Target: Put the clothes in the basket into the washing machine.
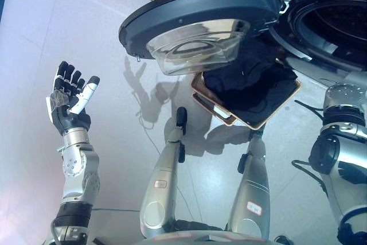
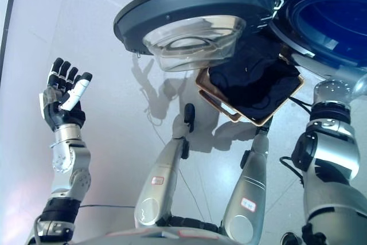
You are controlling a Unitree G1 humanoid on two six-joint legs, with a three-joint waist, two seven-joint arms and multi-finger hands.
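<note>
1. Farthest left, I see my left hand raised over bare grey floor, fingers straight and fully spread, palm empty, well apart from everything else.
2. Next across, the washing machine door hangs wide open, a dark round frame with a clear bowl-shaped window bulging out of its middle.
3. Just below and right of that window sits the basket, a tan rectangular frame on the floor in front of the machine; the door's glass overlaps its upper left corner from my angle.
4. Inside the basket I see the clothes, a dark crumpled heap that fills it and rises above the rim towards the machine. None of the heap is in the drum.
5. Up in the right corner, the washing machine shows its round opening, dark inside.
6. Along the right edge, my right arm reaches up towards the machine's lower front, but the hand itself is hidden, so I cannot tell how its fingers stand.
</note>
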